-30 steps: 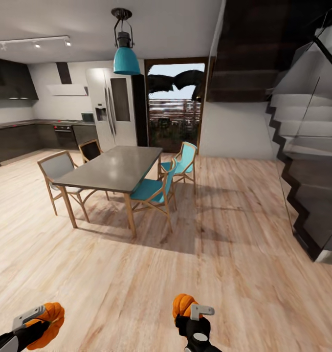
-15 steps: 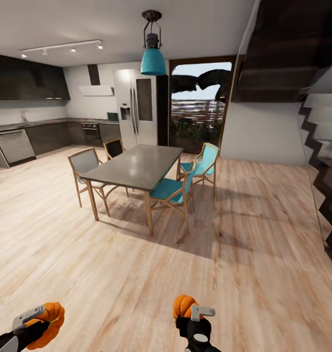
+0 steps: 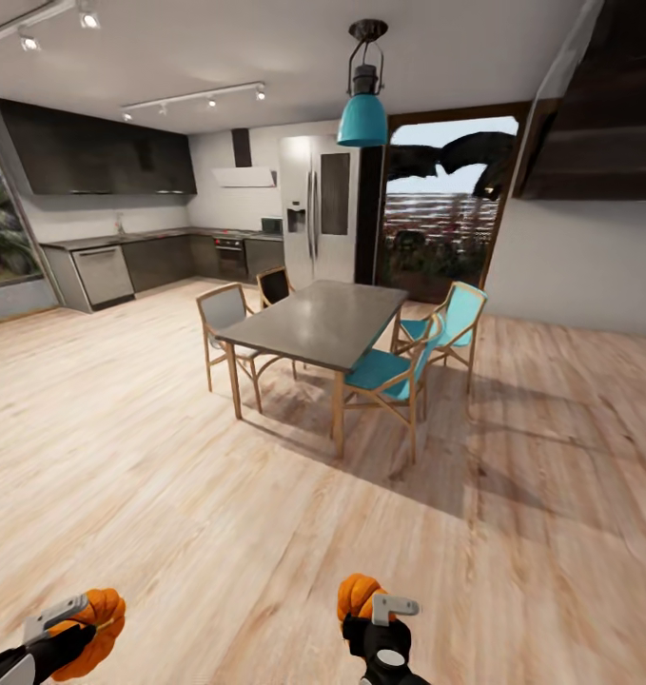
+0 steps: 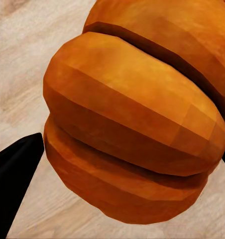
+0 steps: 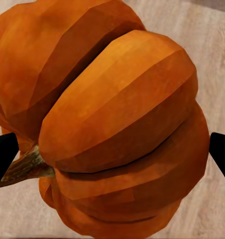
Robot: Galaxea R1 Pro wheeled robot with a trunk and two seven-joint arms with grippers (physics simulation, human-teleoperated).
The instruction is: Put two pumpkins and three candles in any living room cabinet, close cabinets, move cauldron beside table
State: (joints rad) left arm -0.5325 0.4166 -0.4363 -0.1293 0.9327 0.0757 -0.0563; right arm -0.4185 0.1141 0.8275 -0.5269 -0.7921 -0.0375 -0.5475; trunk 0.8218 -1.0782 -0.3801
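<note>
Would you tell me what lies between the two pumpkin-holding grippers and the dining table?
In the head view, bare wooden floor separates left gripper and right gripper from the dining table.

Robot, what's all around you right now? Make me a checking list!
Surface: light wooden floor.
Job's things: one pumpkin in the left hand, another pumpkin in the right hand; candles, cabinet and cauldron nothing seen.
Clutter: nothing seen.
Hands: both shut, each gripping a pumpkin, held low above the floor.
Cables: nothing seen.
Surroundings: grey dining table with wooden chairs, two with teal seats; teal hanging lamp; fridge; dark kitchen counters; glass door.
</note>
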